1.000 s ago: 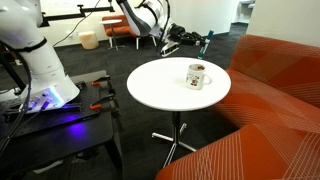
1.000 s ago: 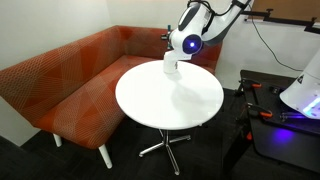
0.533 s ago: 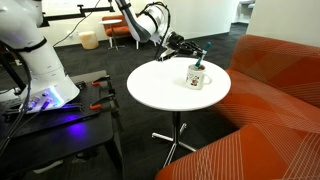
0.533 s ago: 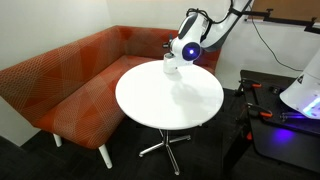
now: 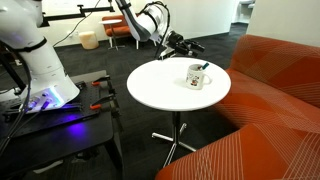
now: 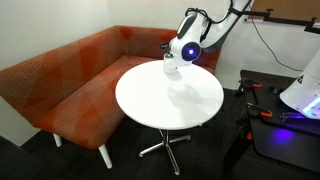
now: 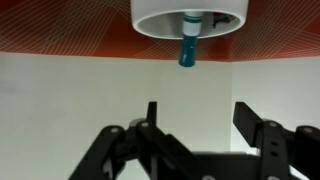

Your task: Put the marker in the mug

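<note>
Slim marker (image 7: 187, 48), teal end showing, inside white mug (image 7: 187, 18), tip poking past rim. Mug on round white table (image 5: 160, 92). Gripper (image 7: 197, 112) fingers spread apart, empty, near mug, not touching.

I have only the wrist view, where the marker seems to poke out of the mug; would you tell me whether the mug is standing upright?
Observer: Yes. In an exterior view the mug stands upright on the round white table.
Operator: Thank you. How does the pen sit in it?
Observer: The marker stands tilted inside, leaning on the rim, with its upper end sticking out above the mug.
Operator: And how high am I?
Observer: The gripper hangs higher than the mug's rim and apart from it, touching neither the mug nor the marker.
</note>
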Controlling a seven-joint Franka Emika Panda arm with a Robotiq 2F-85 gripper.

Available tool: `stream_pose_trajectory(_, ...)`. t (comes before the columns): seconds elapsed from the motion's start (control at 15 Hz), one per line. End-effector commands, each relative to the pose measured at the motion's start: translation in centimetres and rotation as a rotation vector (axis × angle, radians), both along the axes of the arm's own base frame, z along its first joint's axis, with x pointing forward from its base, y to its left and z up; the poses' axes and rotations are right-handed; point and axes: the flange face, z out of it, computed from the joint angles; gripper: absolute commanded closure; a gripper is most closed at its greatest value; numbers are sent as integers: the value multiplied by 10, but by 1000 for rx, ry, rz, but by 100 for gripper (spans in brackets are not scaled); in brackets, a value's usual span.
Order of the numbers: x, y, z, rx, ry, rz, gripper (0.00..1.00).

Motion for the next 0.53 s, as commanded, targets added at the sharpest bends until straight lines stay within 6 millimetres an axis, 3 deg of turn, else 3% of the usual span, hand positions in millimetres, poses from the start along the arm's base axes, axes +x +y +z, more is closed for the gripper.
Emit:
stream_pose_trajectory(0.0, -5, 9, 17, 21, -16, -3, 0)
stream_pose_trajectory(0.47, -15, 30, 42, 18, -46, 8, 0)
